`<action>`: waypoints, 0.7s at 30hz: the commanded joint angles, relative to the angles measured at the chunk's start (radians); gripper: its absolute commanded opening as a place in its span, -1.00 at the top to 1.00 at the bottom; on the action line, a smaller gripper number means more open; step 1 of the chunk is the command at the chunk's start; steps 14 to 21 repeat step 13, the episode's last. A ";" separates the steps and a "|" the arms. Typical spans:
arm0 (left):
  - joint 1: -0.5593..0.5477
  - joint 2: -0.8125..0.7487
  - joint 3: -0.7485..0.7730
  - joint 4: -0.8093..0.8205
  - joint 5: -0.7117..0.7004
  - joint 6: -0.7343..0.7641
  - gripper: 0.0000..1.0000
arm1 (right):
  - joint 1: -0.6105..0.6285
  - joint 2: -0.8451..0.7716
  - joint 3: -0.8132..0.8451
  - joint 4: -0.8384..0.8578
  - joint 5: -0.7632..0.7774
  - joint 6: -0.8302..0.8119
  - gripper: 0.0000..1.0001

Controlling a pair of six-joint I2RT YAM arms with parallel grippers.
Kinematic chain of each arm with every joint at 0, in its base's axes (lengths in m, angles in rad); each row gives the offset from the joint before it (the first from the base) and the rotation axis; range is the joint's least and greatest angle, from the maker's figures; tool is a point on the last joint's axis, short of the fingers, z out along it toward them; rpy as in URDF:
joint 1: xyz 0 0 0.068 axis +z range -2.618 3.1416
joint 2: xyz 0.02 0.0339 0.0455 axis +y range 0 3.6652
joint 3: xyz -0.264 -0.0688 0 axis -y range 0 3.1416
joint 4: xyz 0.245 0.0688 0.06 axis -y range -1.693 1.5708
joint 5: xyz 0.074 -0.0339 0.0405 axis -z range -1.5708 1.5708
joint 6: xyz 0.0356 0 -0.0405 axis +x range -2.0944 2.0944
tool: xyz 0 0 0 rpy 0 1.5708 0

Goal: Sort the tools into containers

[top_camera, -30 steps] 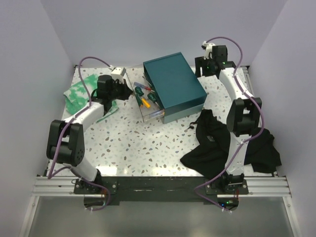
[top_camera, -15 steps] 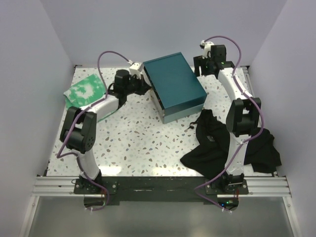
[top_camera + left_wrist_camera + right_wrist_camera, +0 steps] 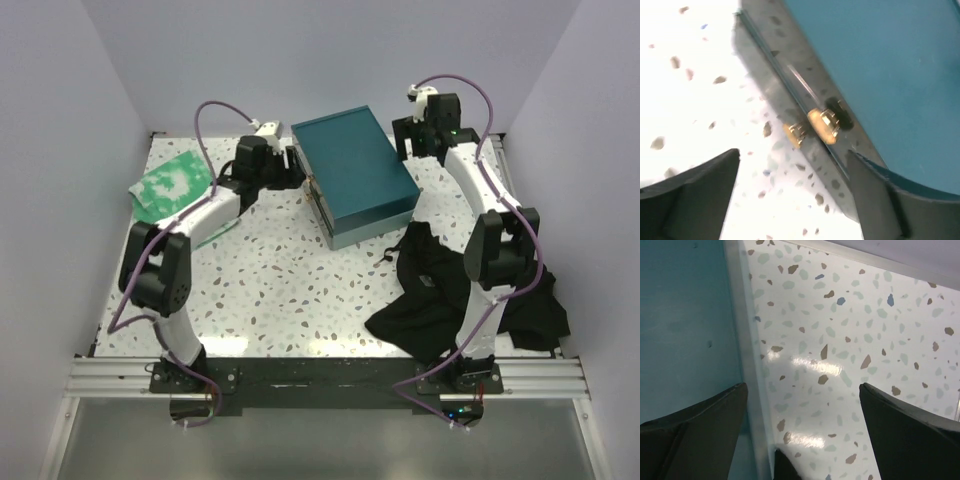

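No tools show in any view. A dark-teal box point(image 3: 355, 175) lies closed at the back middle of the table. My left gripper point(image 3: 293, 166) sits at its left side, open. In the left wrist view the box point(image 3: 890, 65) fills the upper right, with a grey band and a gold clasp point(image 3: 822, 125) along its edge. My left gripper point(image 3: 795, 200) holds nothing, only speckled table between its fingers. My right gripper point(image 3: 420, 137) hovers at the box's far right corner. It is open and empty point(image 3: 802, 430), with the box's edge point(image 3: 685, 330) to its left.
A green-and-white cloth point(image 3: 172, 185) lies at the back left of the speckled table point(image 3: 280, 280). A crumpled black cloth point(image 3: 440, 290) covers the near right, around the right arm. Lilac walls close in the table on three sides.
A second ago a clear drawer with tools stood open at the left of the teal box; it is pushed in now. My left arm has swung right to the teal box and its gripper has opened. The right gripper has widened.
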 commanded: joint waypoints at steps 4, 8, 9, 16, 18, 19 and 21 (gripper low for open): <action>0.049 -0.329 -0.148 -0.123 -0.179 0.136 -1.00 | 0.045 -0.279 -0.199 0.006 0.179 0.088 -0.97; 0.061 -0.408 -0.274 -0.059 -0.256 0.164 -1.00 | 0.047 -0.452 -0.359 0.001 0.218 0.176 -0.97; 0.071 -0.425 -0.288 -0.046 -0.237 0.152 -1.00 | 0.047 -0.487 -0.388 -0.012 0.215 0.170 -0.97; 0.118 -0.449 -0.367 -0.014 -0.242 0.173 -1.00 | 0.049 -0.694 -0.544 -0.075 0.235 0.168 -0.97; 0.118 -0.449 -0.367 -0.014 -0.242 0.173 -1.00 | 0.049 -0.694 -0.544 -0.075 0.235 0.168 -0.97; 0.118 -0.449 -0.367 -0.014 -0.242 0.173 -1.00 | 0.049 -0.694 -0.544 -0.075 0.235 0.168 -0.97; 0.118 -0.449 -0.367 -0.014 -0.242 0.173 -1.00 | 0.049 -0.694 -0.544 -0.075 0.235 0.168 -0.97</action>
